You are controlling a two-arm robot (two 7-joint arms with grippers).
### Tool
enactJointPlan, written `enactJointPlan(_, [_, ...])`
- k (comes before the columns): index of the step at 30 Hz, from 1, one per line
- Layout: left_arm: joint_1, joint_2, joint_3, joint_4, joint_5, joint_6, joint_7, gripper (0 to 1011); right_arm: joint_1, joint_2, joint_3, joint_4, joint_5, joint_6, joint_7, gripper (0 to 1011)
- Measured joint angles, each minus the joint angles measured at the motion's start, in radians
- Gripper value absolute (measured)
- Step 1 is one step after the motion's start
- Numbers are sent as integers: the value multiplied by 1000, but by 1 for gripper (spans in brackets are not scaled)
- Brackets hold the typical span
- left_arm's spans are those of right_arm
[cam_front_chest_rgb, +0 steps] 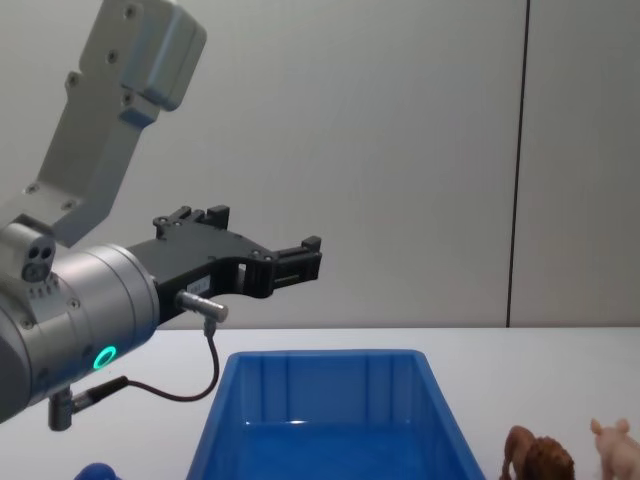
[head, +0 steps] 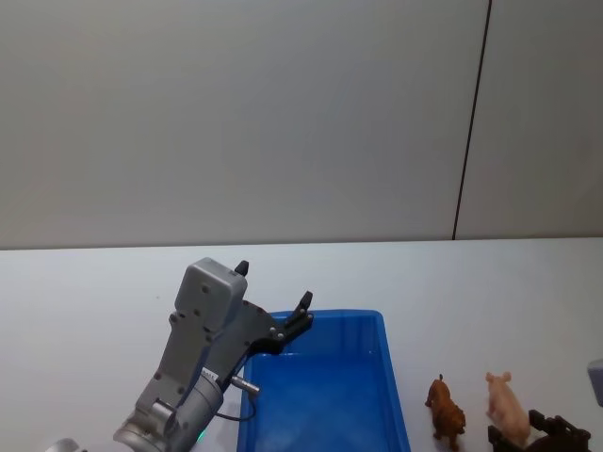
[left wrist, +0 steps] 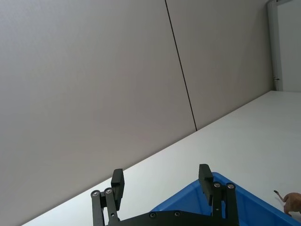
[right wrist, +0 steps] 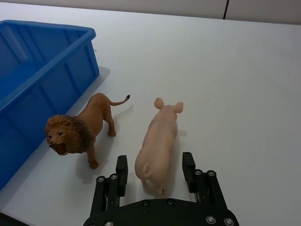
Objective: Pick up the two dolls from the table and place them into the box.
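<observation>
While the pig (right wrist: 157, 141) stands on the table (head: 94, 292), the right gripper (right wrist: 155, 162) sits low around its rump, fingers (right wrist: 122, 168) spread wide, one on each side. A small gap shows on both sides, so there is no grip on it. In the right wrist view the pig's head points away from the gripper. The lion (right wrist: 82, 129) stands upright just beside the pig, between it and the box (head: 391, 377), near the box's right wall but not touching it. Its mane faces the wrist camera and its tail points away. Both dolls are on the table, outside the box, at the robot's right front. The left gripper (left wrist: 161, 174) hangs in the air above the box's far left corner, fingers apart, holding nothing.
</observation>
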State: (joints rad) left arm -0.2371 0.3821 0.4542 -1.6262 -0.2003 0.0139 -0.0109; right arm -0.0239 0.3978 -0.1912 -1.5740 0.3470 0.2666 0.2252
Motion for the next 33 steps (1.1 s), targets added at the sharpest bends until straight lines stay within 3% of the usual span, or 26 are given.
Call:
enactJointPlan(13, [0,0,0,0,0,0,0,1001,19,-15,-3,27,15,3,2,371])
enactJointPlan(26, [0,0,0,0,0,0,0,1001,30,-14,5,-1,-7,-69,-13,362])
enactJointPlan(33, [0,0,0,0,0,0,0,1001,57,-8,12,-36,-22,-103,21,362])
